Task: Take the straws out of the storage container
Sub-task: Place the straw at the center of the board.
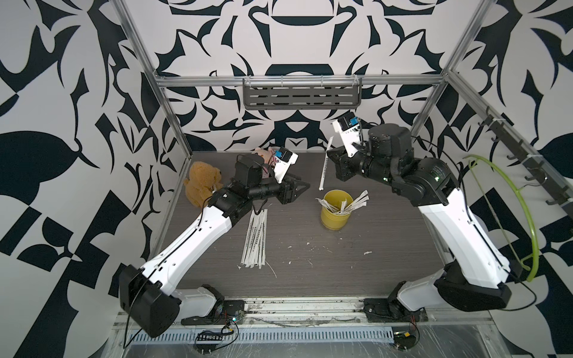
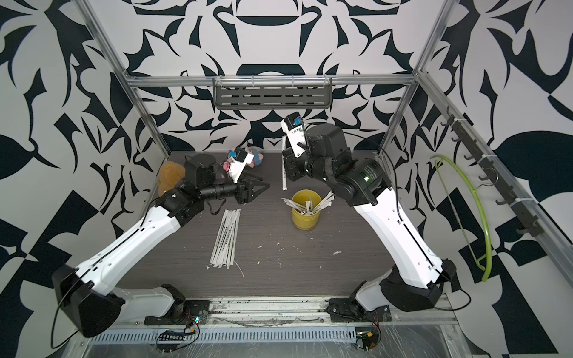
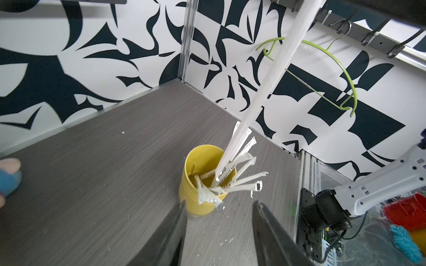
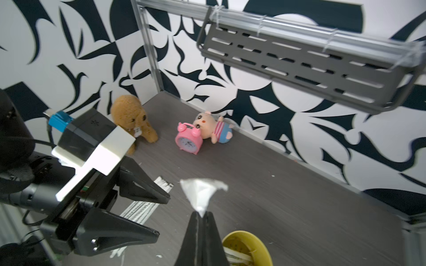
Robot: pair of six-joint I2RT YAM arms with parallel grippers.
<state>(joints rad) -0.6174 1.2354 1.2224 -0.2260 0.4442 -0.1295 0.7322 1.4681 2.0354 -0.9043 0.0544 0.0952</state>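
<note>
Right claw [image 4: 200, 215], pinched shut on one straw [image 1: 324, 169], dangles it upright at the yellow cup's [image 1: 333, 217] 12 o'clock. More straws [image 1: 353, 203] lean inside the cup. Left claw [image 1: 305, 188], half open and empty, sits at 9 o'clock, nearer the desk pile [image 1: 255, 241].

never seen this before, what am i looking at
A robotic left arm and right arm stand at a grey table. Two pictures look down from two overhead cameras; two come from cameras on the wrists. A yellow cup holds paper-wrapped straws; more lie in a pile by the left arm. Behind sit a brown plush, a pink alarm clock and a doll. The right jaws are shut on the top of one hanging straw near the cup. The left jaws stand open, empty.
</note>
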